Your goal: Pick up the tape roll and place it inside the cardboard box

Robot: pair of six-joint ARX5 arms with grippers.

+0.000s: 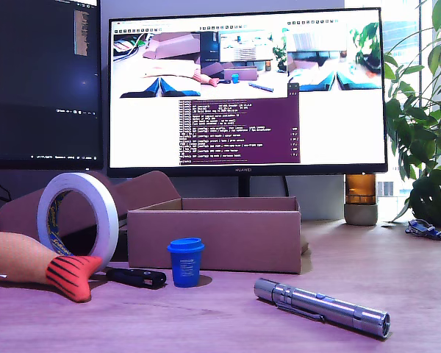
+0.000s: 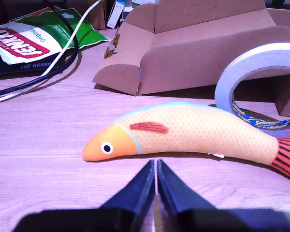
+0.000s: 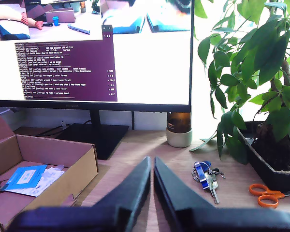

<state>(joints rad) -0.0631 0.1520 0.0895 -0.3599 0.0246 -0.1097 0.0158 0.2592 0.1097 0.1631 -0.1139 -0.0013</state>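
desk (image 1: 228,323) — tape roll (image 1: 77,213) (upright) | cardboard box (image 1: 213,239) | blue cup (image 1: 185,262) | torch (image 1: 321,307)

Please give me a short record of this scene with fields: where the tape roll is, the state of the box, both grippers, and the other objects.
tape roll: upright on edge, at the exterior view's left, beside the box
cardboard box: open top, papers inside
my first gripper: shut, empty, facing the toy fish
my second gripper: shut, empty, beside the box
other objects: blue cup, flashlight, keys, scissors
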